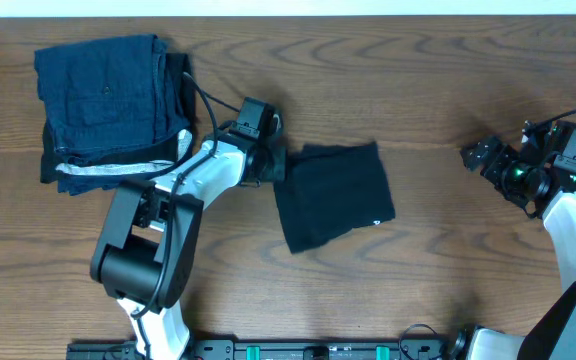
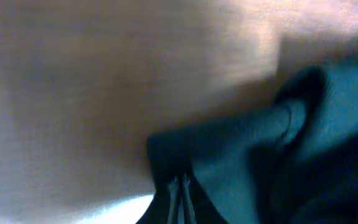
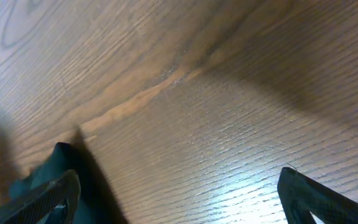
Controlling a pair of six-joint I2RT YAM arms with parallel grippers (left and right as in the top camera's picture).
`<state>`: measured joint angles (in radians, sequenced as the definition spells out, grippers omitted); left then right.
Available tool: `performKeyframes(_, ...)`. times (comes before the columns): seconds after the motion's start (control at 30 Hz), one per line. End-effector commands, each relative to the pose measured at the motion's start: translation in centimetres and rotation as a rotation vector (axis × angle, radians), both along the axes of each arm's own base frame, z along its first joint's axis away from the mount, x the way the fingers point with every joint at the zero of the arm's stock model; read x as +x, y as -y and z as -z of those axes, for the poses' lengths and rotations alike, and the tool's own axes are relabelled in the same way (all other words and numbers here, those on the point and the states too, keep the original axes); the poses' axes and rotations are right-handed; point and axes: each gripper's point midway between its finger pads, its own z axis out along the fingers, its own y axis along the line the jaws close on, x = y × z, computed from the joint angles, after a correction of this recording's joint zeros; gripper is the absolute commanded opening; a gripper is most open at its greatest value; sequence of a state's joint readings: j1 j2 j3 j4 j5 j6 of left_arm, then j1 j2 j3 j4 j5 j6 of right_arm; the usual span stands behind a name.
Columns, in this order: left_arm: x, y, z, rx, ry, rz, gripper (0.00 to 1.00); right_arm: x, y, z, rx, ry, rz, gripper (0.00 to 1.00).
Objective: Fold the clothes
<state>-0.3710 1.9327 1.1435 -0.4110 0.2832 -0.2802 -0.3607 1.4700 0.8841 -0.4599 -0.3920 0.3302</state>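
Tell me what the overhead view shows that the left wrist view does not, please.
Only overhead: the pile of dark blue garments, the open right gripper, the whole folded black T-shirt. Only left wrist: a blurred close view of the left gripper shut on the shirt's cloth. Both: the T-shirt and the wooden table.

White-shelled links and bulky black joint housings on the left arm (image 1: 208,172), with a thin black cable (image 1: 206,105) looping off near its wrist. Same white-and-black build on the right arm (image 1: 574,215), with a small green light (image 1: 516,172) glowing by the wrist and black cabling on top. Up close, dark, matte, wedge-shaped fingers (image 3: 45,199) on the right gripper (image 3: 178,180).
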Motion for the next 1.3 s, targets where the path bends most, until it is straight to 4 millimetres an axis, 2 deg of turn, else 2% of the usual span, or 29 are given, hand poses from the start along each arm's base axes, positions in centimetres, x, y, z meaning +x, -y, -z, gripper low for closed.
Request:
performKeyframes(0.0, -5.3, -1.1, 3.1, 0.03, -0.24, -0.05, 0.08, 0.1, 0.3, -0.4, -0.006, 0.012, 0.005, 0.99)
performKeyframes(0.1, -8.0, 0.4, 2.3, -0.073, -0.383, -0.066, 0.08, 0.1, 0.3, -0.4, -0.006, 0.012, 0.005, 0.99)
performKeyframes(0.23, -10.0, 2.3, 1.2, -0.179, -0.483, -0.041, 0.08, 0.1, 0.3, -0.4, -0.006, 0.012, 0.005, 0.99)
performKeyframes(0.57, -12.8, 5.3, 1.1, -0.154, -0.514, 0.052, 0.13, 0.1, 0.3, -0.4, -0.006, 0.012, 0.005, 0.99)
performKeyframes(0.67, -13.7, 5.2, 1.0, -0.118, -0.53, 0.064, 0.12, 0.1, 0.3, -0.4, -0.006, 0.012, 0.005, 0.99)
performKeyframes(0.87, -13.8, 3.3, -0.4, -0.022, -0.495, 0.034, 0.12, 0.1, 0.3, -0.4, -0.006, 0.012, 0.005, 0.99)
performKeyframes(1.07, -11.4, 2.9, -5.1, -0.029, -0.274, 0.037, 0.13, 0.1, 0.3, -0.4, -0.006, 0.012, 0.005, 0.99)
performKeyframes(1.13, -10.4, 2.9, -6.8, -0.039, -0.174, 0.08, 0.17, 0.1, 0.3, -0.4, -0.006, 0.012, 0.005, 0.99)
performKeyframes(1.17, -10.2, 3.1, -7.8, -0.053, -0.127, 0.117, 0.25, 0.1, 0.3, -0.4, -0.006, 0.012, 0.005, 0.99)
performKeyframes(1.23, -9.6, 3.4, -9.6, -0.077, -0.032, 0.193, 0.49, 0.1, 0.3, -0.4, -0.006, 0.012, 0.005, 0.99)
performKeyframes(1.27, -9.3, 3.6, -10.5, -0.085, 0.029, 0.252, 0.72, 0.1, 0.3, -0.4, -0.006, 0.012, 0.005, 0.99)
